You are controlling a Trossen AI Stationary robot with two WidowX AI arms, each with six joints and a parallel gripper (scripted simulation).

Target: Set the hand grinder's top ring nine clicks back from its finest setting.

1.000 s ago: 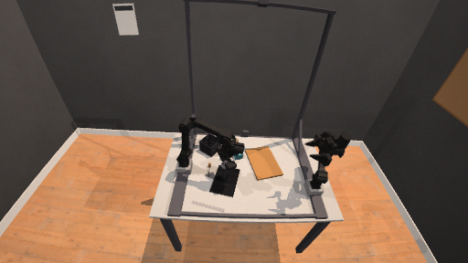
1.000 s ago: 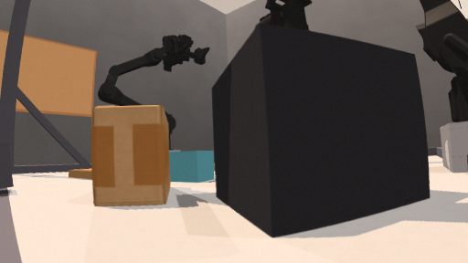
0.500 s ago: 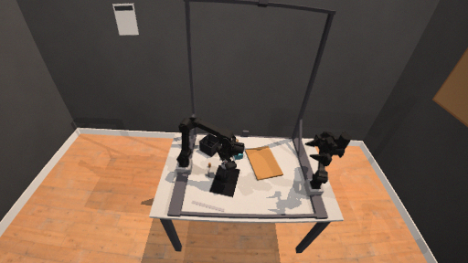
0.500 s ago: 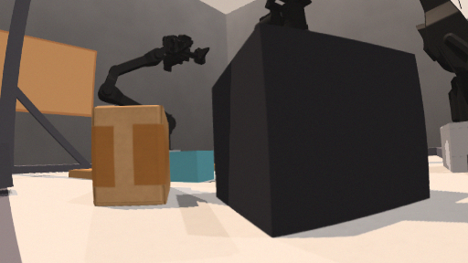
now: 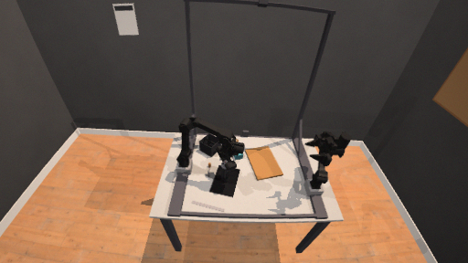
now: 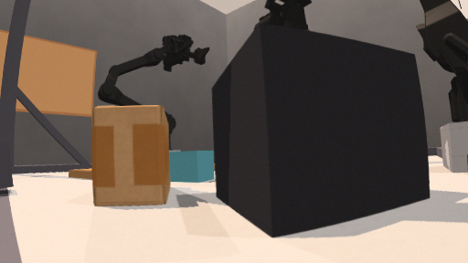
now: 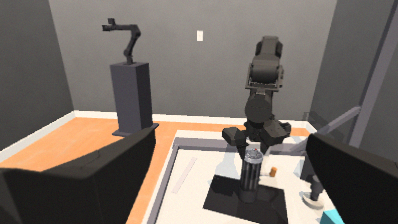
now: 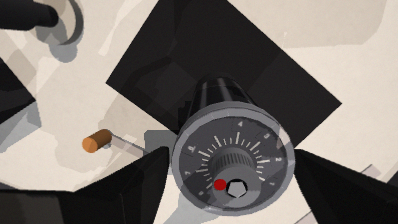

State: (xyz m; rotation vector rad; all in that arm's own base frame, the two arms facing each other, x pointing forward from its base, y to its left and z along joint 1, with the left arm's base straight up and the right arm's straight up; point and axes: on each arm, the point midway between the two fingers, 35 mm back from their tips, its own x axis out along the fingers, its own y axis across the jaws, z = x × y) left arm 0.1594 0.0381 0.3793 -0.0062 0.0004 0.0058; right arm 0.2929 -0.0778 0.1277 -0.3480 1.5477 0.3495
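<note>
The hand grinder (image 7: 250, 176) stands upright on its black mat (image 5: 224, 188) (image 7: 220, 194) (image 8: 300, 90). Its top ring (image 8: 181, 135) shows from above in the right wrist view, with numbers and tick marks; the 4 is near the top of the ring. A red dot (image 8: 220, 184) sits at the central hub, toward the lower left near the 8. My right gripper (image 7: 252, 157) (image 8: 229, 155) is open around the ring, one finger close on each side; contact cannot be told. My left gripper (image 5: 311, 150) is open, empty and raised far from the grinder.
An orange-knobbed handle (image 5: 209, 164) (image 7: 273, 171) (image 8: 95, 141) is beside the grinder. A black box (image 5: 209, 145) (image 6: 343, 128), a teal block (image 6: 192, 165) (image 7: 332, 217), a cardboard box (image 6: 130, 155) and an orange board (image 5: 264, 163) are also on the table. A pale strip (image 5: 207, 205) (image 7: 185, 175) lies near one edge.
</note>
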